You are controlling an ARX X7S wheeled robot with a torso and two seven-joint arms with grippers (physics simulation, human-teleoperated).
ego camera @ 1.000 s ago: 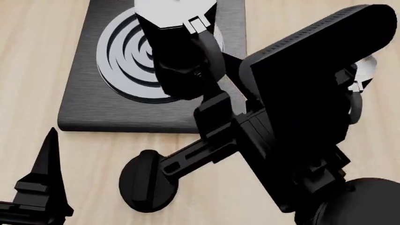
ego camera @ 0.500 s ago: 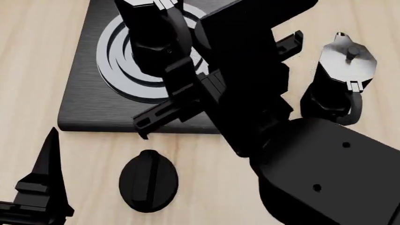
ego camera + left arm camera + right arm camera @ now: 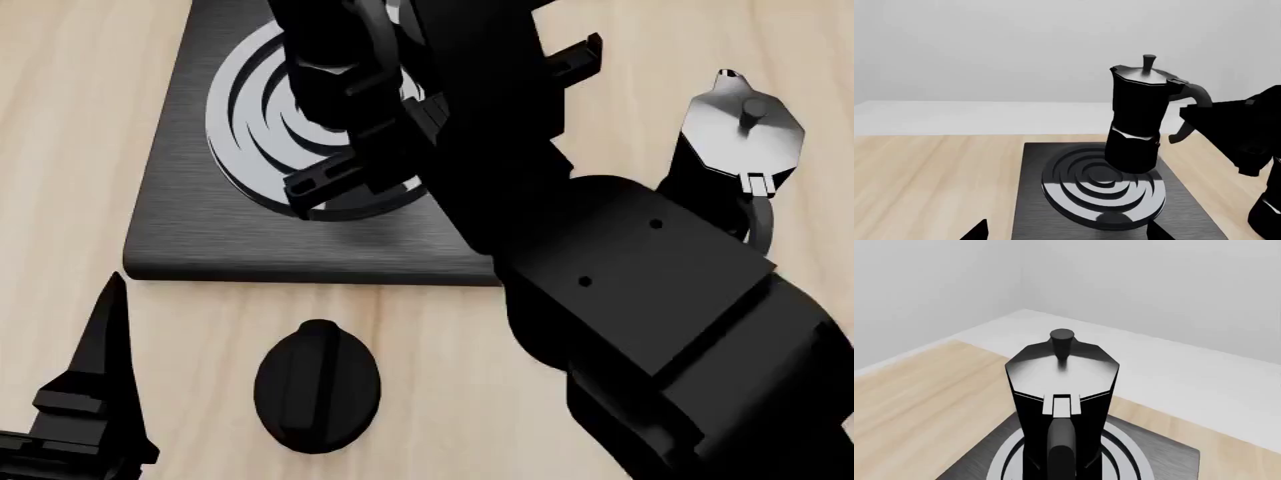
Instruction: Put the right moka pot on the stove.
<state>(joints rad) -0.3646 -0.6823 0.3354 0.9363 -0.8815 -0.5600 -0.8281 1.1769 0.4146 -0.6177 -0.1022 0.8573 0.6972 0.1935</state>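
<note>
The right moka pot [image 3: 320,60], glossy black with a grey lid, is at the far part of the round burner [image 3: 247,110] of the stove [image 3: 187,220]. My right gripper [image 3: 414,110] is shut on its curved handle. In the left wrist view the pot [image 3: 1137,125] stands upright over the burner rings [image 3: 1087,195], with the right gripper [image 3: 1214,125] at its handle. I cannot tell whether its base touches them. The right wrist view looks down on the lid [image 3: 1062,370]; the jaws are out of view. My left gripper [image 3: 1067,235] is open and empty near the stove's front edge.
The other moka pot [image 3: 734,140] stands on the wooden table to the right of the stove, partly behind my right arm. An oval black knob [image 3: 318,385] lies in front of the stove. One finger [image 3: 104,340] of my left gripper shows at the lower left.
My right arm has carried the pot farther back over the burner and swung left. That uncovered the other pot. The left gripper has not moved.
</note>
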